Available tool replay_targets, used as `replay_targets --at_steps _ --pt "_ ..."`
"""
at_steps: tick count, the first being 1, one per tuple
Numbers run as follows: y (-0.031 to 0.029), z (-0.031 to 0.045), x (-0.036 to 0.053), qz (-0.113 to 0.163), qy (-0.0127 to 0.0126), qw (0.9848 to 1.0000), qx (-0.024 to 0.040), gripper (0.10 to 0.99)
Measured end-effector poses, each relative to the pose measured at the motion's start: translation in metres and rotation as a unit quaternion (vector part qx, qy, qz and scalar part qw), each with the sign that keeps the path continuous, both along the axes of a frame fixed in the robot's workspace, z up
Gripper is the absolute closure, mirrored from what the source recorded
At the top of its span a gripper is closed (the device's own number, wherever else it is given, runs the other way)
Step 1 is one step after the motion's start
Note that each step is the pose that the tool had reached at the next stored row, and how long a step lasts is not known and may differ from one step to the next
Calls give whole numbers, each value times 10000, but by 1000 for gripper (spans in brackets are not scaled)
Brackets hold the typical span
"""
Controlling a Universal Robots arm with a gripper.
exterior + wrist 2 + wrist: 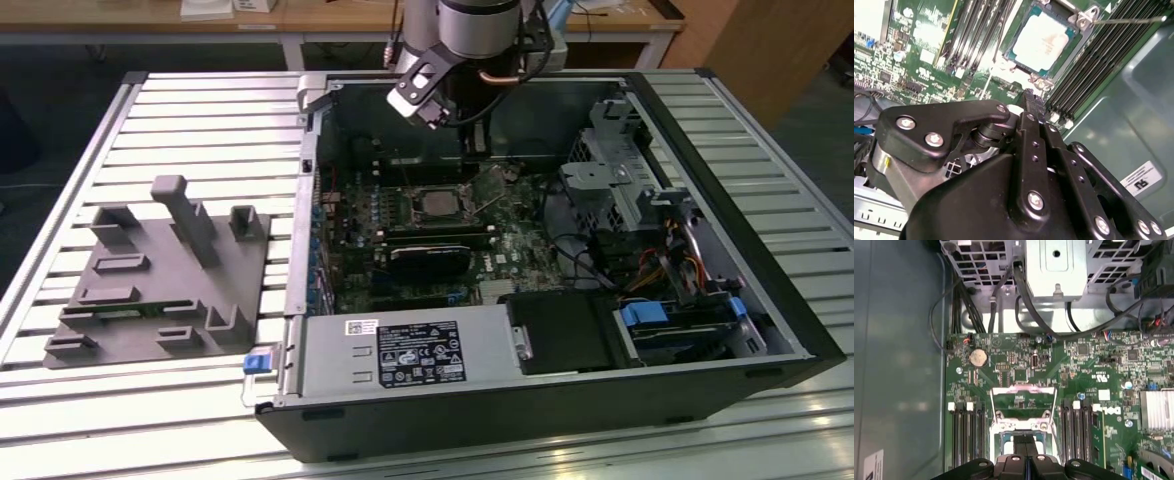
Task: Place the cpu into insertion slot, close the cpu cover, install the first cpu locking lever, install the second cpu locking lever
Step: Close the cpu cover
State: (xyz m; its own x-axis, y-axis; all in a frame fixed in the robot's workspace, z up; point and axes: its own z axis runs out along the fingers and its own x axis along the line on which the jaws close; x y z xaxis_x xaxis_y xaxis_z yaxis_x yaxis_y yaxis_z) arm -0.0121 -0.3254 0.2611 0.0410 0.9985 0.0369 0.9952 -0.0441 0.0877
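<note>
The cpu (pixel 1044 40), a flat chip with a dull silver top, lies in the insertion slot (pixel 1015 46) on the green board; in the exterior view the cpu (pixel 438 204) sits mid-board. The cpu cover (pixel 1024 389), a silver frame with a square cut-out, stands hinged up and open over the slot. A thin wire lever (pixel 1124 21) sticks out beside the socket. My gripper (pixel 471 152) hangs inside the case just above the socket, toward the case's far wall. In both wrist views its black fingers (pixel 1024 455) are pressed together, gripper (pixel 1030 96) shut on nothing.
Long black memory slots (pixel 966 435) flank the socket on both sides. A black fan block (pixel 430 262) sits nearer the camera than the socket. The metal drive cage (pixel 607 190) and cables (pixel 1026 300) crowd the exterior view's right. A grey fixture (pixel 147 270) rests outside the case.
</note>
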Motion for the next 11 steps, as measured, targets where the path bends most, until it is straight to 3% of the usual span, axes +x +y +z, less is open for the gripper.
replay_targets --at_steps 11 --pt "0 0 184 0 0 10000 0 980"
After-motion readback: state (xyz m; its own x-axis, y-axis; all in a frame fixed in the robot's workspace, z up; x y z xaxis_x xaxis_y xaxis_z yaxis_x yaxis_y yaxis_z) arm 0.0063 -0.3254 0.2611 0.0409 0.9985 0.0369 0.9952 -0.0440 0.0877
